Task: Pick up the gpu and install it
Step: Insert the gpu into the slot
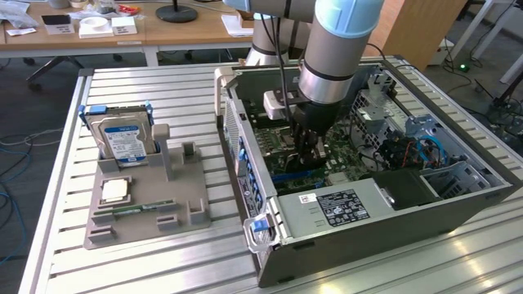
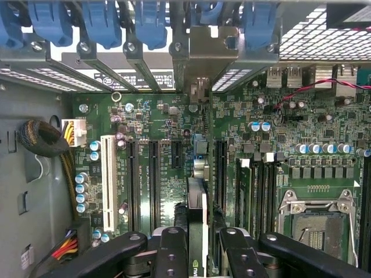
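My gripper (image 1: 308, 158) reaches down into the open computer case (image 1: 457, 211), just above the motherboard (image 2: 156, 124). Its black fingers (image 2: 171, 252) are shut on the gpu (image 2: 197, 217), which the wrist view shows edge-on as a thin black card running away from the fingers. The card stands over the expansion slots (image 2: 152, 179), in line with a silver bracket (image 2: 204, 49) at the case's rear slot openings. I cannot tell whether the card's edge sits in a slot. In the exterior view the arm hides most of the card.
On the exterior view's left, a grey fixture (image 1: 188, 184) holds a hard drive (image 1: 122, 142), a processor chip (image 1: 114, 190) and a green memory stick (image 1: 131, 209). Inside the case are a power supply (image 1: 347, 207), drive cages (image 1: 457, 177), cables (image 2: 43, 136) and blue slot latches (image 2: 101, 23).
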{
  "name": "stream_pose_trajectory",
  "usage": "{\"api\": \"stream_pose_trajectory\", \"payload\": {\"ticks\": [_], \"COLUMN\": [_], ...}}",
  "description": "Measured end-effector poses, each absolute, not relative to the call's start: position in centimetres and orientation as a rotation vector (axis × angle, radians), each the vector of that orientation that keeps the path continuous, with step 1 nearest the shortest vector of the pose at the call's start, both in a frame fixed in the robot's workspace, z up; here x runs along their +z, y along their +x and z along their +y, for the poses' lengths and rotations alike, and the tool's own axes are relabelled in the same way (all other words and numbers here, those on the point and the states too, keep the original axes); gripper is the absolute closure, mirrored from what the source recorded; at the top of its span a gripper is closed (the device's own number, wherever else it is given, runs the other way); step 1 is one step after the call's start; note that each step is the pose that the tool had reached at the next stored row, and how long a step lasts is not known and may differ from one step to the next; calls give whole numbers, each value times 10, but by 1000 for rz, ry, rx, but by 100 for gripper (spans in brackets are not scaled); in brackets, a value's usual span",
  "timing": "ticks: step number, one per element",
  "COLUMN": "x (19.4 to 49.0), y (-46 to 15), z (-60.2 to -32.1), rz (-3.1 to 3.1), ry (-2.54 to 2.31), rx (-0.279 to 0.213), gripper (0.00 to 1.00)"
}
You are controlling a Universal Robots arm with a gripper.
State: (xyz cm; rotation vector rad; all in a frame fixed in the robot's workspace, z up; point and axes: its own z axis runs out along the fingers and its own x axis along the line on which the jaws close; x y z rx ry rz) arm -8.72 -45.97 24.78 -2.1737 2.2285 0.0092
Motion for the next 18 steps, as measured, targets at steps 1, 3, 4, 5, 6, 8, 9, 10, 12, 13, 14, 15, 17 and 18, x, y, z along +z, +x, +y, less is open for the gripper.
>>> {"api": "stream_pose_trajectory", "payload": {"ticks": [1, 3, 4, 5, 6, 8, 9, 10, 12, 13, 14, 15, 17, 18], "x": [248, 248, 248, 248, 247, 246, 245, 245, 245, 245, 245, 245, 245, 245], "y": [-87, -87, -87, -87, -87, -87, -87, -87, -87, -87, -87, -87, -87, -87], "z": [-460, -460, -460, -460, -460, -460, -460, -460, -460, -460, -460, -460, -460, -460], "rz": [2230, 2231, 2231, 2231, 2232, 2232, 2232, 2232, 2232, 2232, 2232, 2232, 2232, 2232], "ry": [-2172, -2172, -2172, -2172, -2171, -2171, -2171, -2171, -2171, -2171, -2171, -2171, -2171, -2171], "rx": [9, 9, 9, 9, 9, 9, 9, 9, 8, 9, 9, 9, 9, 9], "gripper": [74, 74, 74, 74, 74, 74, 74, 74, 74, 74, 74, 74, 74, 74]}}
